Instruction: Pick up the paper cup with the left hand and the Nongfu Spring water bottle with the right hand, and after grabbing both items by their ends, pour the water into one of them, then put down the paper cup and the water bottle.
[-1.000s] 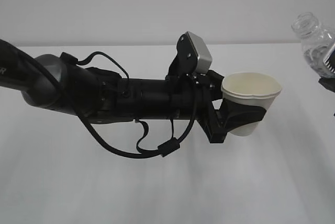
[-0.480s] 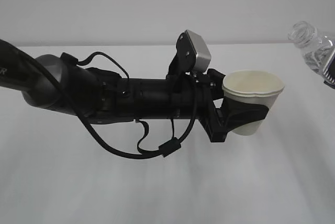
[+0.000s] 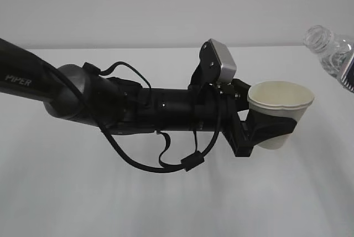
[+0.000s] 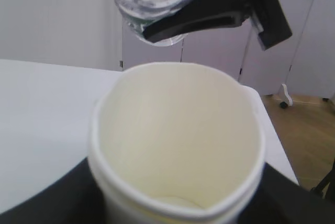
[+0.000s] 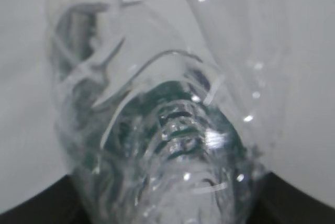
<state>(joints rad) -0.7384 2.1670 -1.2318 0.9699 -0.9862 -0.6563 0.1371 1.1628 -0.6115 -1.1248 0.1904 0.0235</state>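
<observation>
White paper cup [image 3: 281,112] is clamped around its lower half by the left hand [image 3: 260,130], black fingers wrapping both sides of the wall, mouth up and held clear of the table [image 3: 166,204]. Makes sense to me: gripping low leaves the rim free and keeps the opening level so it can catch a pour. The rim looks a bit squashed out of round from the squeeze, which the left wrist view shows too, and the cream inside looks dry as far as I can tell.

Up at about 2 o'clock from the cup, the Nongfu Spring water bottle [image 3: 331,54] pokes in from the frame edge, tilted with its open, capless mouth leaning toward the cup. It's near the cup but not over it yet, so I'd guess we're in the lining-up step just ahead of the pour. The right hand [image 4: 220,17] has the bottle pinched between its black fingers in the left wrist view, holding the body and leaving the neck end free.

Readable writing: "PIPER" in white on the left arm [image 3: 22,79], at roughly 9 o'clock. The bottle's label is barely in frame, so nothing legible there.
</observation>
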